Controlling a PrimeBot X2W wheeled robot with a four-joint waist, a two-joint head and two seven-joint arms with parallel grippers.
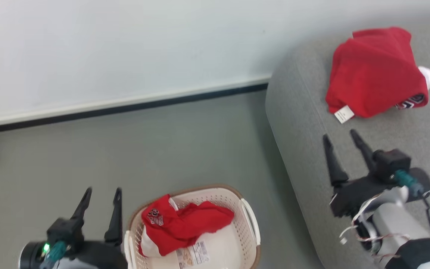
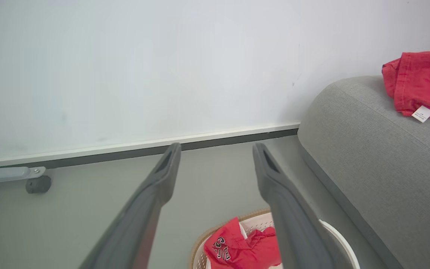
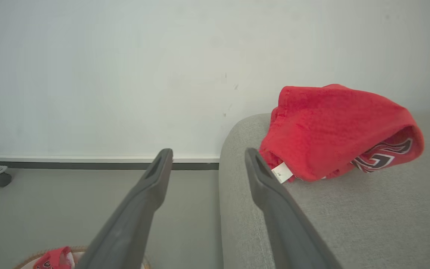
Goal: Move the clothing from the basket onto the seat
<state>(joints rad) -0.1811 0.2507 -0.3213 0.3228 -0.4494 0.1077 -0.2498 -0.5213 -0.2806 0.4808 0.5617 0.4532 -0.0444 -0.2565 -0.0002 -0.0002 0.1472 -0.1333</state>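
Left gripper (image 1: 103, 191): fingers spread wide, nothing between them. I see it hanging over the floor (image 1: 162, 149) just left of the basket (image 1: 200, 187), touching neither.
Right gripper (image 1: 340, 135): fully released too, and empty. It hovers over the near part of the seat (image 1: 301, 112), fingertips aimed at the garment there but apart from it.
Clothing, moved: one red garment (image 1: 375, 74) lies bunched on the seat, far right, with a white tag (image 1: 343, 114) at its near edge.
Clothing, left to move: second red garment (image 1: 185, 224) lies crumpled in the basket, printed numerals showing, over a printed label (image 1: 194, 256) on the basket bottom.
Risk, shallow pinch: if I close on a loose fold only, I judge the cloth may slip out mid-carry and land on the floor between basket and seat.
Risk, basket snag: a finger sent too deep could catch the perforated wall or drag the light basket along.
Risk, seat edge: a drop too near the seat's rounded left edge could let the garment slide off.
Risk, right arm: sweeping it toward the far right could nudge the placed garment.
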